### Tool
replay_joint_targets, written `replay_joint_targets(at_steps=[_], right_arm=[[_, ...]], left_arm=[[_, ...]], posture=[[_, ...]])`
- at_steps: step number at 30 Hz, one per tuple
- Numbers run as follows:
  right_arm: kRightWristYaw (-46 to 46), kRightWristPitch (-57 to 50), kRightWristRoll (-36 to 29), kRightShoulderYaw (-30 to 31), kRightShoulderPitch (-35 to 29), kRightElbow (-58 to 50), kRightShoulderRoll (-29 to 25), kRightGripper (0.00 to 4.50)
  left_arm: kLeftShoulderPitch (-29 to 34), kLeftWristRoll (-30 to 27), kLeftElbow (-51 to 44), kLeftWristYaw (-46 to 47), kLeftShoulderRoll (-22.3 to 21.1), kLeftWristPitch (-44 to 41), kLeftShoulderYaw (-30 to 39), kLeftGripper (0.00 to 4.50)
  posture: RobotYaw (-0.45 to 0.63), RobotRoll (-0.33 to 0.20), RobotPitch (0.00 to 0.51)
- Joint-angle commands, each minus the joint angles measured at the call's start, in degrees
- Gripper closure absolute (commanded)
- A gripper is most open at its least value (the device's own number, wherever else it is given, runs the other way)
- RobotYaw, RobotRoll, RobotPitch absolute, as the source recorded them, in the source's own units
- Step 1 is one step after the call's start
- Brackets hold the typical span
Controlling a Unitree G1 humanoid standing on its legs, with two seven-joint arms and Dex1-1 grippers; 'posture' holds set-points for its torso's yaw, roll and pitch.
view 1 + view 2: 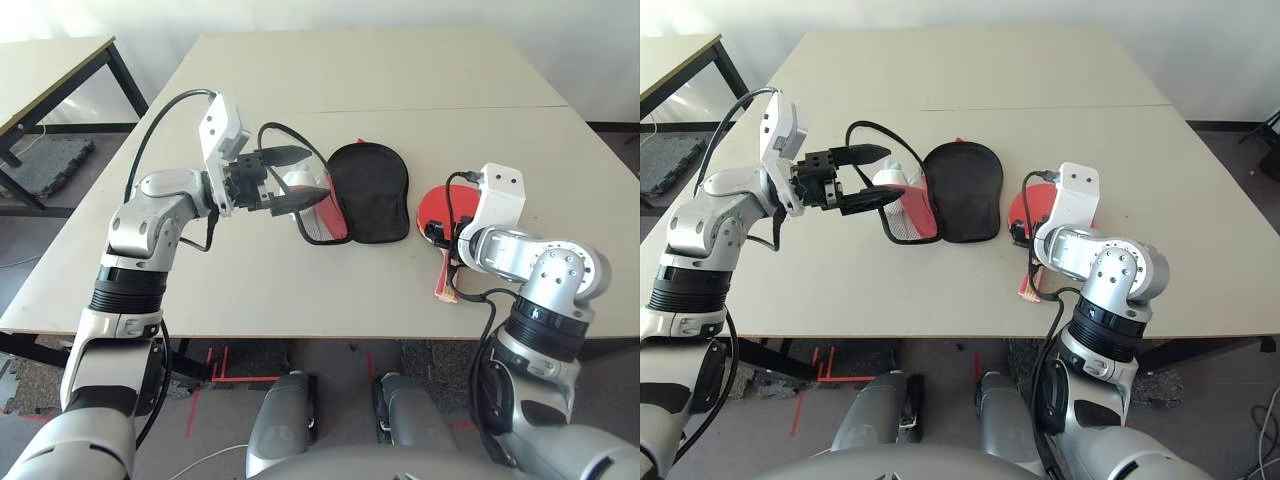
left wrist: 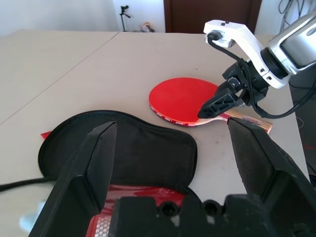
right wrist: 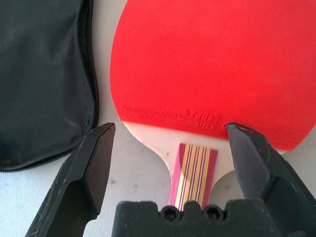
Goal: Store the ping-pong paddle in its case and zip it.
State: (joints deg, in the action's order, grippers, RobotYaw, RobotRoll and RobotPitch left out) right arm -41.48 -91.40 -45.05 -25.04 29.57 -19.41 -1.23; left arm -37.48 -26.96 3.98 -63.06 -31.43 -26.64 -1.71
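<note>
Looking across the pale surface, we see the case lying unzipped and spread flat near its middle, black lining up, which we judge leaves it ready to take the blade. Our left tool hovers above the case's red flap with fingers spread, holding nothing, probably waiting to steady the fabric. The ping-pong paddle rests flat just beside the case on our right, handle toward us. Our right tool sits low over the neck with fingers parted either side of it, not yet pinching. The blade's rubber is smooth red; the wooden handle carries red stripes.
</note>
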Motion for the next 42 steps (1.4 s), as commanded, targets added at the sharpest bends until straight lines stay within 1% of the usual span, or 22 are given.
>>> replay_joint_targets(at_steps=[1, 6, 10, 12, 13, 14, 15, 17, 19, 20, 26, 29, 36, 39, 42], right_arm=[[-8.02, -1.10, -8.95, -0.93, -1.51, -1.37, 0.21, 0.02], [-20.87, -1.10, -21.99, -1.88, -2.34, -0.51, -0.18, 0.02], [-31.39, -1.10, -34.65, -1.53, -3.03, -0.01, -1.36, 0.02], [-42.78, 10.98, -54.15, 7.74, -6.08, 1.70, -11.39, 0.02], [-47.20, 16.69, -61.84, 11.99, -7.40, 2.02, -16.06, 0.02], [-49.57, 20.87, -66.25, 15.24, -8.39, 1.80, -19.34, 0.02], [-49.96, 23.66, -67.60, 17.40, -8.98, 1.21, -21.30, 0.02], [-49.18, 28.11, -67.95, 20.76, -10.06, -0.60, -24.23, 0.02], [-48.35, 31.24, -67.95, 22.79, -11.54, -2.19, -26.95, 0.02], [-47.93, 32.69, -67.95, 23.42, -12.36, -2.76, -27.50, 0.02], [-45.78, 37.20, -67.95, 27.58, -14.24, -3.37, -29.91, 0.02], [-43.84, 37.64, -67.95, 28.96, -13.55, -1.81, -30.55, 0.02], [-41.48, 38.67, -67.95, 30.12, -13.06, 1.55, -30.81, 0.02], [-41.45, 38.67, -67.95, 30.87, -11.89, 2.40, -32.22, 0.63], [-41.42, 38.87, -67.95, 31.39, -11.42, 2.75, -33.93, 1.69]], left_arm=[[0.07, 0.23, -0.26, -0.70, 0.11, -0.07, -0.91, 0.00], [0.56, 0.19, -0.59, -0.80, 0.15, -0.07, -0.96, 0.00], [0.71, 0.17, -0.43, -1.11, 0.04, -0.01, -0.99, 0.00], [0.67, 0.30, -0.18, -1.17, 0.11, 0.17, -1.05, 0.00], [0.60, 0.36, -0.05, -1.18, 0.19, 0.29, -1.10, 0.00], [0.63, 0.36, -0.02, -1.20, 0.20, 0.34, -1.10, 0.00], [0.65, 0.32, 0.00, -1.22, 0.22, 0.32, -1.09, 0.00], [0.78, 0.30, -0.12, -1.19, 0.19, 0.31, -1.12, 0.00], [0.74, 0.26, -0.05, -1.12, 0.29, 0.26, -1.05, 0.00], [0.63, 0.37, 0.17, -1.13, 0.41, 0.38, -1.10, 0.00], [0.10, 0.51, 0.57, -1.02, 1.05, 0.50, -1.24, 0.00], [0.06, 0.58, 0.63, -1.02, 1.14, 0.49, -1.18, 0.00], [0.08, 0.59, 0.51, -0.68, 1.22, 0.41, -1.04, 0.00], [0.22, 0.65, 0.29, -0.46, 1.15, 0.30, -1.02, 0.00], [0.17, 0.72, 0.31, -0.35, 1.19, 0.33, -1.05, 0.00]], posture=[[0.00, 0.000, 0.114], [0.00, 0.000, 0.121], [0.00, 0.000, 0.124], [0.00, 0.000, 0.123], [0.00, 0.000, 0.123], [0.00, 0.000, 0.123], [0.00, 0.000, 0.123], [-0.01, 0.000, 0.120], [-0.01, 0.000, 0.120], [-0.01, 0.000, 0.119], [-0.01, 0.000, 0.117], [-0.01, 0.000, 0.117], [0.00, 0.000, 0.113], [0.00, 0.000, 0.112], [0.00, 0.000, 0.113]])
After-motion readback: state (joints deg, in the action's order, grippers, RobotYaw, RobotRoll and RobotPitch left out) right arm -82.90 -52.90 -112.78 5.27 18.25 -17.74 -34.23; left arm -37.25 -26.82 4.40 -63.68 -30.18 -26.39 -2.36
